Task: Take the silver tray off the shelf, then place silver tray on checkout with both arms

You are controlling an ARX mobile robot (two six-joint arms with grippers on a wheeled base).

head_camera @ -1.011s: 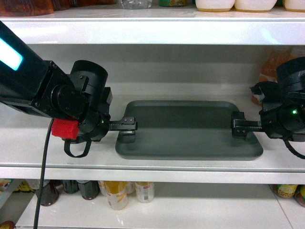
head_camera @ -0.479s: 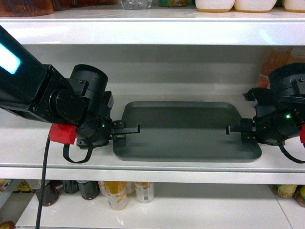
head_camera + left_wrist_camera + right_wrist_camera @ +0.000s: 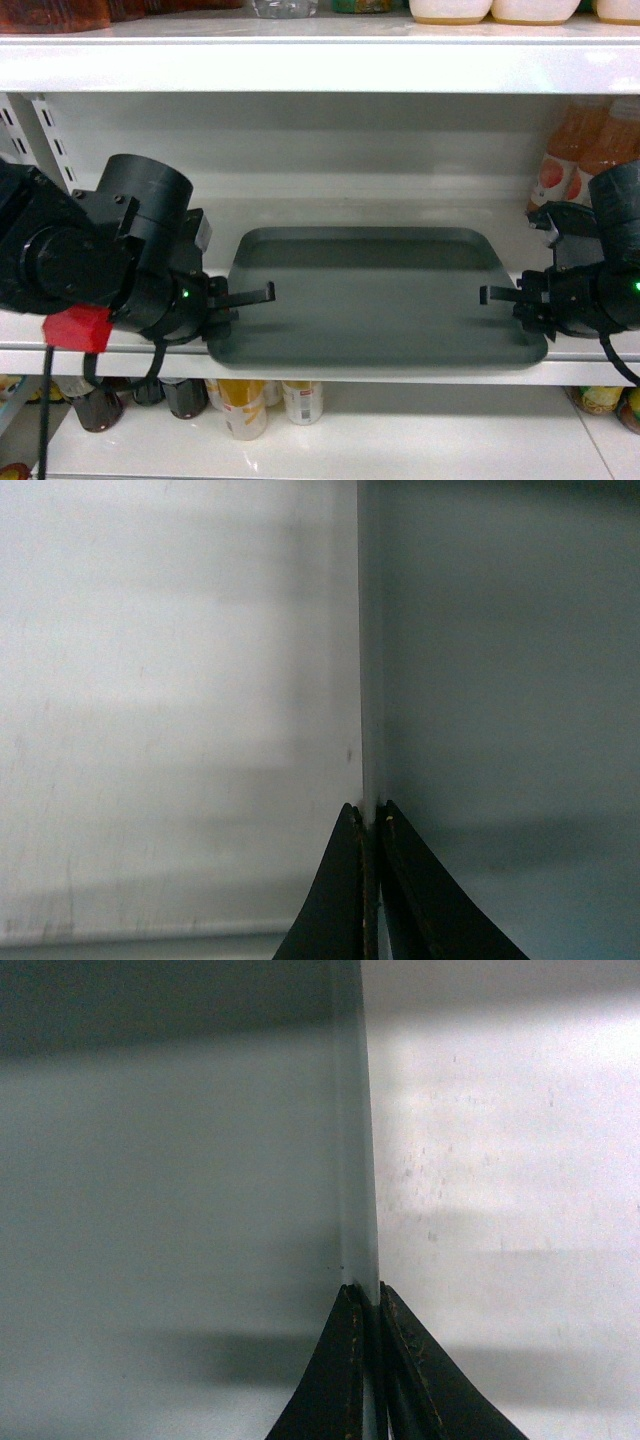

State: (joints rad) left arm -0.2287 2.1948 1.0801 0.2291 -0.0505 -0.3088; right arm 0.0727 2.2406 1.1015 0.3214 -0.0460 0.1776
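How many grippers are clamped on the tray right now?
2. The left gripper pinches the tray at its left rim, the right gripper at its right rim; both wrist views show fingers closed on the rim.

The tray (image 3: 375,300) has come toward the camera: a second ago it lay well back on the shelf (image 3: 320,352); now its near edge reaches the shelf's front lip, lower in the frame, and it looks larger. Both arms have drawn back with it. The left hand (image 3: 235,298) has dropped toward the lower left, its big black wrist filling more of that corner, and slotted uprights now show at upper left. The right hand (image 3: 510,297) has slid lower and nearer the right edge.
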